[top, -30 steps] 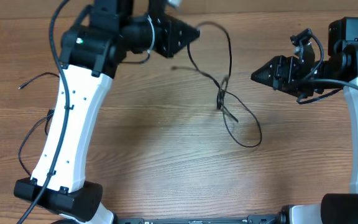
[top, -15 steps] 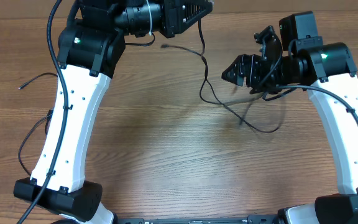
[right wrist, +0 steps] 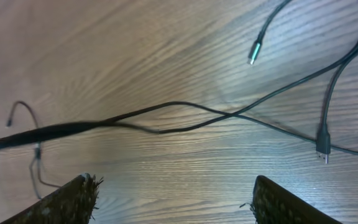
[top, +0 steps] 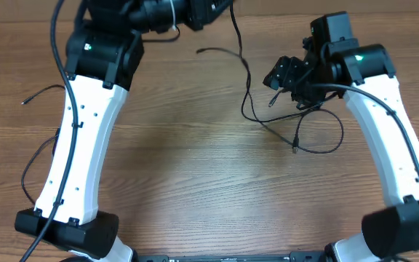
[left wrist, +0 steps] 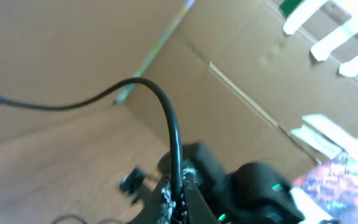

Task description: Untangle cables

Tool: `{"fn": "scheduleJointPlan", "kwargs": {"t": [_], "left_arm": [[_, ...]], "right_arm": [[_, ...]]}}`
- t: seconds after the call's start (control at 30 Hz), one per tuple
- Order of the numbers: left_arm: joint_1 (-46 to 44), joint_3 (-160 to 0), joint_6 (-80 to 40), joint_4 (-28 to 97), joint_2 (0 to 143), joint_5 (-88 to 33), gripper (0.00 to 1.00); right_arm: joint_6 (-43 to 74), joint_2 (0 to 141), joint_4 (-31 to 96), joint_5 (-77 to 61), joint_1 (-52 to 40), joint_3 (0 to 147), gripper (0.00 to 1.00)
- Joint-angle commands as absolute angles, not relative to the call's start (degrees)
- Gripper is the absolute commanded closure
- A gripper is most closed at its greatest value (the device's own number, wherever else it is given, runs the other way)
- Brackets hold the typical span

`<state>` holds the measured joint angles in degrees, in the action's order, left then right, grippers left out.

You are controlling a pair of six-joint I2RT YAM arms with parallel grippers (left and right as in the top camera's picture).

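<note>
Right gripper swung inward, splayed above cables

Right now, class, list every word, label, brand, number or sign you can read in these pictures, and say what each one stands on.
None can be read.
The table, the cables, the left arm and the right arm show no writing.
The coloured patch at the lower right of the left wrist view is too blurred to read.

Robotics lab bench — wood-grain table, cardboard panels, white robot arm
</note>
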<state>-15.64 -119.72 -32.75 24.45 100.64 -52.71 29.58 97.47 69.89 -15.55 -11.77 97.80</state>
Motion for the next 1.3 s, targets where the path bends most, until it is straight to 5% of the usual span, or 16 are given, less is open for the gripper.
{"fn": "scheduleJointPlan", "kwargs": {"t": [0.0,0.8,1.27], "left_arm": [[-12.78,-120.95,-40.62,19.07,99.63,-52.34,0.96],[-10.04,-120.95,-50.41,8.97,99.63,-54.06,0.96],[-10.02,-120.95,-53.04,8.86,99.61,-55.53,0.96]], "right_arm": [[25.82,101.89,70.19,-15.05,-12.45,97.69,0.21],[8.56,107.39,67.79,-21.12,-15.44,95.61,0.20],[15.03,107.50,35.11,-19.97,-15.70,82.74,0.36]]}}
